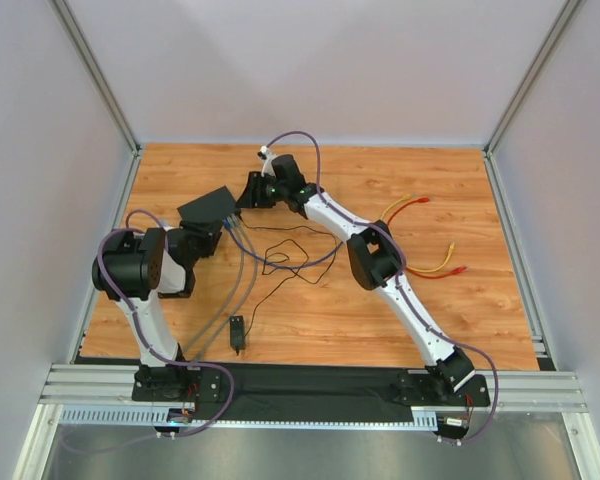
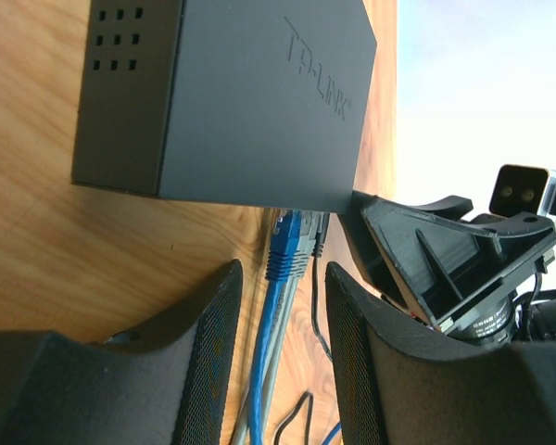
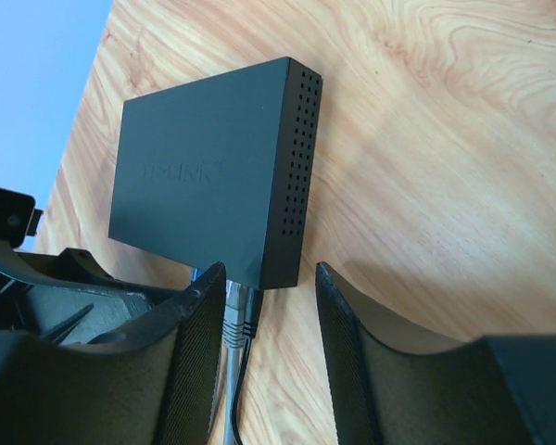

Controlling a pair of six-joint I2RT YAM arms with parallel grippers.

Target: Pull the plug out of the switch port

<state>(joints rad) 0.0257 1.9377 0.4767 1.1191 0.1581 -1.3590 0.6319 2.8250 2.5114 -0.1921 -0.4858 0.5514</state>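
The flat black switch (image 1: 205,207) lies on the wooden table at the back left, also shown in the left wrist view (image 2: 232,93) and the right wrist view (image 3: 204,185). A blue plug (image 2: 287,246), a grey plug (image 3: 228,301) and a thin black power plug (image 3: 252,311) sit in its near edge. My left gripper (image 2: 283,311) stands open astride the blue and grey cables just below the plugs, touching neither. My right gripper (image 3: 264,315) is open at the switch's corner, with the grey and black plugs close to its left finger (image 3: 196,343).
Grey cables (image 1: 225,290) run from the switch toward the near edge, and a blue one curves off to the right. A small black adapter (image 1: 238,333) on a thin black wire lies in front. Yellow and red cables (image 1: 430,262) lie at the right. Both grippers (image 1: 217,232) (image 1: 242,200) crowd the switch's port side.
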